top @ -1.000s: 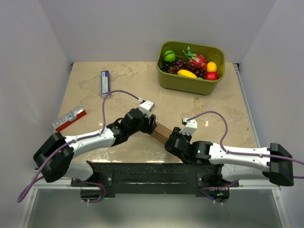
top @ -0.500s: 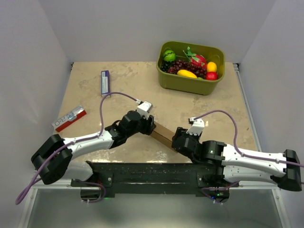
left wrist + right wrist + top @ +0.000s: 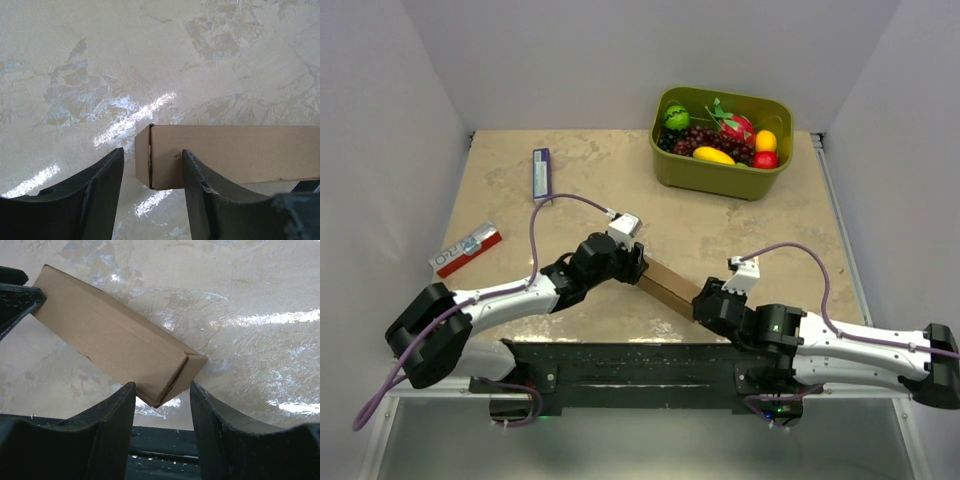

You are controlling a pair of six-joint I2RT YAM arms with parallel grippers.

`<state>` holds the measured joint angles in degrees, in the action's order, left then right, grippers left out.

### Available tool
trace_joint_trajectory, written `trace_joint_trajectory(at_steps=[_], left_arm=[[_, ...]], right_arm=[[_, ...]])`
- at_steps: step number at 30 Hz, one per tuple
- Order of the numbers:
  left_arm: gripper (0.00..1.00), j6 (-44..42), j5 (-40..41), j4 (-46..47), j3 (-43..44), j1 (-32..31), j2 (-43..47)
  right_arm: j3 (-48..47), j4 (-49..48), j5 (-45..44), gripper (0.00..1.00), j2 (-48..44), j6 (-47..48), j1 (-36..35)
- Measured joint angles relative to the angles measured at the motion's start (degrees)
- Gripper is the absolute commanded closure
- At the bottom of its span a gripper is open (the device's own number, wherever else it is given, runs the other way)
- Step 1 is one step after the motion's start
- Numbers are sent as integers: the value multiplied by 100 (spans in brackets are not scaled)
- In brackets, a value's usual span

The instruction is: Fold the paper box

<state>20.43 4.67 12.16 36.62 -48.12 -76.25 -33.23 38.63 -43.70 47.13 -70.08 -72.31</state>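
Cardboard is what lies between the two sets of fingers. The paper box (image 3: 670, 288), a long, slim brown carton with its sides closed, is up off the worktop (image 3: 770, 235). One end is at the left fingers (image 3: 636, 266) and the other at the right fingers (image 3: 706, 300).

In the left wrist view the fingers are spread, and the end of the box (image 3: 235, 152) is seen in the gap between them. One finger (image 3: 100, 195) stands apart from that end, with bare worktop showing between the two. The other finger (image 3: 200, 195) crosses in front of the long face just behind the end. Whether it presses there cannot be told. The box is not pinched across.

In the right wrist view the fingers are likewise spread. The box (image 3: 115, 337) runs slantwise away from them, and its near end corner is set between the two tips. One finger (image 3: 117, 425) is seen against the lower long edge and the other (image 3: 210, 425) just beside the end flap. Contact cannot be told for either. At the far end of the box a dark finger of the left arm (image 3: 15, 297) is seen.

Well beyond the right fingers a green tub (image 3: 710, 178) of fruit (image 3: 715, 155) is placed. Well beyond the left fingers and to their left lies a slim purple-and-white box (image 3: 541, 175). Farther to their left lies a red-and-white box (image 3: 466, 249). Just in front of both sets of fingers runs the black mounting rail (image 3: 640, 365).
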Motion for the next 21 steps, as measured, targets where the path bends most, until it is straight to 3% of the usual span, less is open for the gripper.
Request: trace_joint_trajectory(at_steps=[11,16,21], left_arm=[[44,-2,-55,-33,0,-2,0],[29,-68,-66,-146,72,4,-2],[24,-199,-94,-448,299,4,2]], right_arm=[[391,-201,-2,60,-214,-417,-2],[535,-404,11,65,-208,-586,-2],[555,-485,15,68,-216,-621,-2]])
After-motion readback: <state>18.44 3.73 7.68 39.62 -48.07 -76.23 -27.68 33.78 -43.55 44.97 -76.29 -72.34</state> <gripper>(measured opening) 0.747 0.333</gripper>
